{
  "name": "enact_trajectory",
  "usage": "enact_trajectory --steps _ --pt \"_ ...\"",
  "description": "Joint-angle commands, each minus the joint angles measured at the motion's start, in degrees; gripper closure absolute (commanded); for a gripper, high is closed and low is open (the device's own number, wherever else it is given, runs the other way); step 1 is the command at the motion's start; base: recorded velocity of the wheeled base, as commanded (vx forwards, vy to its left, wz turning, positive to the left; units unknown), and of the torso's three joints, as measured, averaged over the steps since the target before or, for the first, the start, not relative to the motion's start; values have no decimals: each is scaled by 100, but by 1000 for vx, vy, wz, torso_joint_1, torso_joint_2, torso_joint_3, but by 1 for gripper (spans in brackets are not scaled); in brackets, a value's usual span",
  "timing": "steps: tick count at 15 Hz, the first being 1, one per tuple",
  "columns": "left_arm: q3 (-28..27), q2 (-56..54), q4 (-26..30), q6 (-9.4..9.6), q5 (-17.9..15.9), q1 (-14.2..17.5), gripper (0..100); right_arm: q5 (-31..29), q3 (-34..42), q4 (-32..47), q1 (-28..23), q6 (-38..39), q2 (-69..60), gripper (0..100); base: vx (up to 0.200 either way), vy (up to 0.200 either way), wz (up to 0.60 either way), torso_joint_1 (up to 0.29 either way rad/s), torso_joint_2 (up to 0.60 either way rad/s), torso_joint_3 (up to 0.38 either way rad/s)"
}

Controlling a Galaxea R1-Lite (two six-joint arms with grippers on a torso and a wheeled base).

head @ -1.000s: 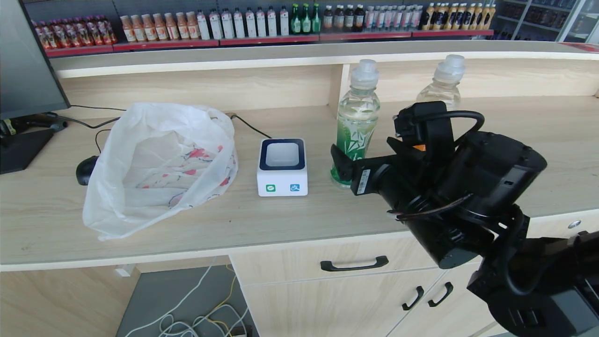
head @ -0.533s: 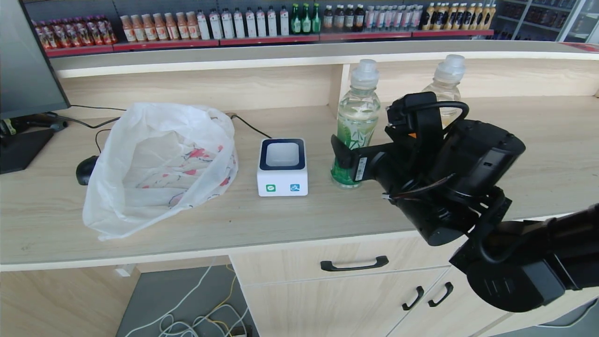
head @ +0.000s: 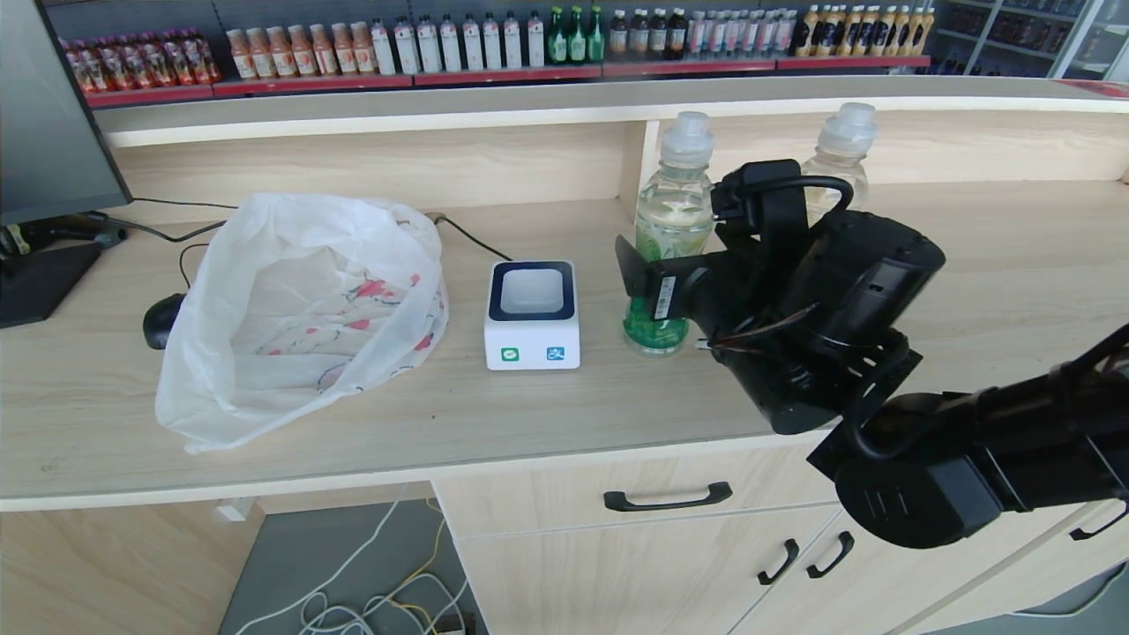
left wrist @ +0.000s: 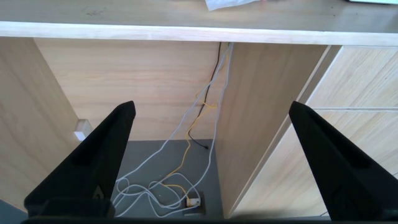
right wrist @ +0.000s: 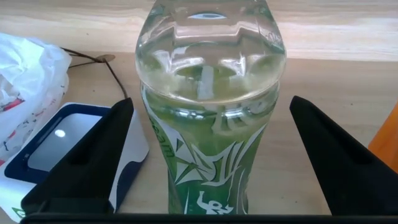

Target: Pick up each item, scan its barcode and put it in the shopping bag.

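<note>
The task is only beginning, I think. The right tool (right wrist: pixel 208 158) is standing wide open around the clear plastic bottle with a green label (head: pixel 672 229), not gripping it. The bottle is standing upright on the wooden tabletop (head: pixel 529 406), just beside the white box-shaped scanner (head: pixel 532 313). A second clear bottle (head: pixel 838 154) is waiting behind. The white plastic shopping bag (head: pixel 300 309) is looking empty. The left tool (left wrist: pixel 211 162) is hanging open below the tabletop, holding nothing.
</note>
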Motion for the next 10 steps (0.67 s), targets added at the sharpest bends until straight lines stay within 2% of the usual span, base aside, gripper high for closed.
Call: enact_trajectory --steps 1,6,10 --pt "0 0 -1 -1 0 0 0 12 -53 0 -39 1 76 0 0 0 0 0 0 0" --pt "0 0 -1 -1 0 0 0 38 -132 26 -118 1 172 0 0 0 0 0 0 0" --pt "0 0 -1 -1 0 0 0 241 -484 35 -320 -78 357 0 0 0 0 0 0 0"
